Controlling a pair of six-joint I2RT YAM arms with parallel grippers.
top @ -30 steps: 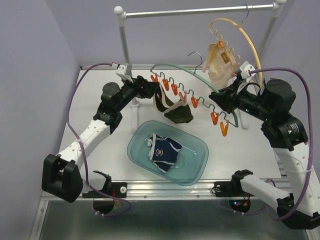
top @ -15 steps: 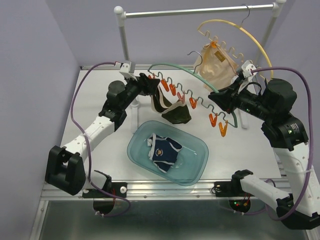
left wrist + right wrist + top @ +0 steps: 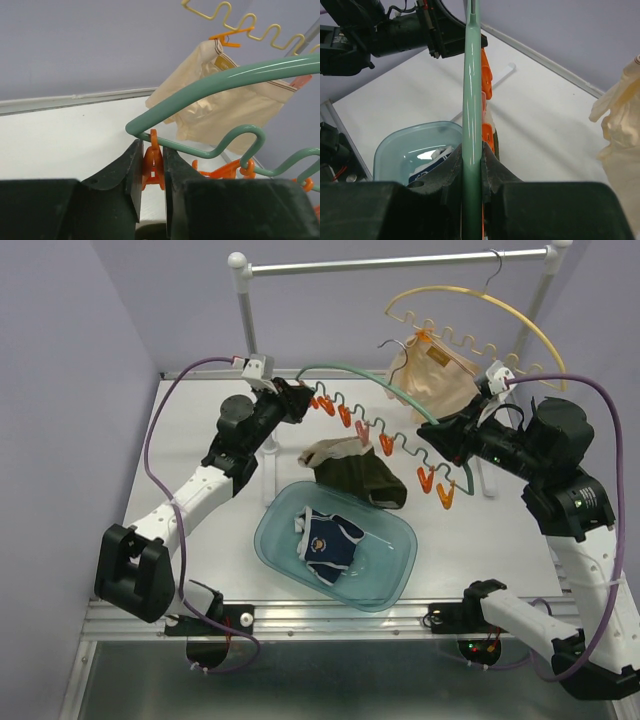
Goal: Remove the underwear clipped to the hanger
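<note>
My left gripper [image 3: 302,398] is opening around an orange clip [image 3: 152,163] at the left end of the green hanger [image 3: 352,371], letting it go. The dark olive underwear [image 3: 356,476] with cream trim is off that clip and hangs from the hanger's pink clip, near the far rim of the teal basin [image 3: 400,575]. A navy brief [image 3: 331,542] lies inside the basin. My right gripper [image 3: 452,441] is shut on the green hanger's wire [image 3: 472,90]. A pale beige underwear [image 3: 436,375] hangs clipped to a yellow hanger [image 3: 470,292] on the rail.
A white clothes rack [image 3: 243,312] stands at the back of the table, its rail overhead. Several more orange clips [image 3: 385,445] dangle along the green hanger's wavy bar. The basin sits at the centre front between the two arms.
My left gripper closed on the end clip. The olive underwear's left side dropped from that clip towards the basin's far rim. The yellow hanger with the beige piece swung.
</note>
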